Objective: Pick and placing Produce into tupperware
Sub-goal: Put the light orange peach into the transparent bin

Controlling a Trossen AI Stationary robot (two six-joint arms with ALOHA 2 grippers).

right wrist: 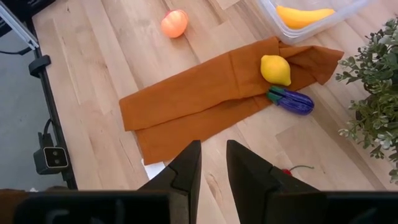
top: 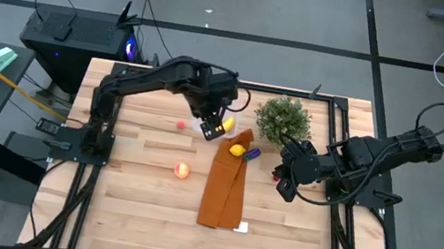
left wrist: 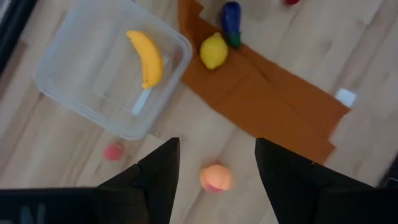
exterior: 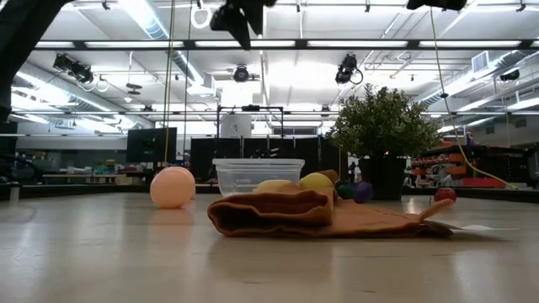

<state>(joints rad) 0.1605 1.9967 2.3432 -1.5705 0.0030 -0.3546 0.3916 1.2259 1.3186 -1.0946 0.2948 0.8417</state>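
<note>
the released left pincer point(left wrist: 214, 163) hangs above the box point(left wrist: 74, 93) holding the banana point(left wrist: 147, 57); the right pincer point(right wrist: 213, 163), nearly closed, waits empty near the plant point(top: 282, 119)

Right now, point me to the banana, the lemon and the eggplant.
banana point(left wrist: 147, 57): left wrist view, middle of its curved body, inside the tupperware.
lemon point(right wrist: 275, 70): right wrist view, centre of the fruit, on the cloth.
eggplant point(right wrist: 293, 101): right wrist view, middle of its purple body.

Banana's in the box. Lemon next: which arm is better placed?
Left, probably. The left gripper hangs open above the tupperware, with the lemon close by on the cloth; the right gripper waits farther off.
</note>
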